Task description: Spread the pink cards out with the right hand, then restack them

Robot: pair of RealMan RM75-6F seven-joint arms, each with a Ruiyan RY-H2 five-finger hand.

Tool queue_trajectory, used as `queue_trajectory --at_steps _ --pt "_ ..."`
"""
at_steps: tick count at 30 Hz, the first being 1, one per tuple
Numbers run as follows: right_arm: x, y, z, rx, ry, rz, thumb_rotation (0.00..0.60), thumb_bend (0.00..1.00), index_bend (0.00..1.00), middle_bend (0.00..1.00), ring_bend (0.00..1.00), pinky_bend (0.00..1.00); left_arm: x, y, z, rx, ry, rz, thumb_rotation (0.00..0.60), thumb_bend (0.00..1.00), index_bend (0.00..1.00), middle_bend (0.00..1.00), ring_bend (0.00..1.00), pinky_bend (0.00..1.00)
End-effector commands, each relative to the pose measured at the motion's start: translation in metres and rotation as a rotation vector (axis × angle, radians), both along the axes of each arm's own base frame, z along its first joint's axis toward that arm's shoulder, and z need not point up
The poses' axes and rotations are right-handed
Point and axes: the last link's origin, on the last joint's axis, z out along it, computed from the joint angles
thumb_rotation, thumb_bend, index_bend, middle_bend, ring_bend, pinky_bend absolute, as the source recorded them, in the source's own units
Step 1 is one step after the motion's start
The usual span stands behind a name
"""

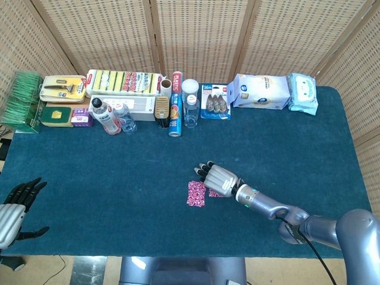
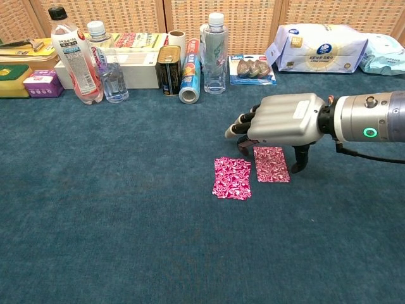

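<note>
The right hand (image 2: 281,120) is hovering palm-down over the far edge of the right pink card (image 2: 271,164), fingers apart and gripping nothing — thumb hanging down at the card's 3 o'clock side. The left pink card (image 2: 231,178) is lying flat just beside it at 9 o'clock, on the blue table cloth (image 2: 114,209). The left hand (image 1: 13,209) is waiting at the table's near-left edge — fingers spread, holding nothing.

Glossy pink cards (image 2: 232,178), matt blue cloth (image 2: 114,209)
</note>
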Motion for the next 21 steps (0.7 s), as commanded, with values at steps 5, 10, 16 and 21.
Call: queue_trajectory --at_steps 5,10,16,21 --pt "-0.0018 0.0001 -0.0026 0.005 0.002 -0.002 0.6 0.11 0.29 0.1 0.14 0.23 -0.0001 -0.0001 0.0001 0.001 0.0 0.001 0.6 0.05 0.0 0.0 0.0 0.0" --pt "-0.0045 -0.0008 -0.0031 0.006 0.001 -0.008 0.6 0.11 0.3 0.1 0.14 0.23 0.0001 0.0003 -0.0005 0.0 0.0 0.002 0.6 0.05 0.0 0.0 0.0 0.0" --pt "-0.0047 -0.0017 -0.0022 0.006 -0.009 -0.01 0.6 0.12 0.32 0.1 0.14 0.24 0.0002 0.001 -0.001 -0.002 0.001 0.005 0.6 0.05 0.0 0.0 0.0 0.0" --pt "-0.006 -0.0007 -0.0025 0.012 -0.014 -0.012 0.6 0.12 0.35 0.11 0.15 0.25 0.0004 0.0008 -0.0012 -0.003 0.002 0.005 0.6 0.05 0.0 0.0 0.0 0.0"
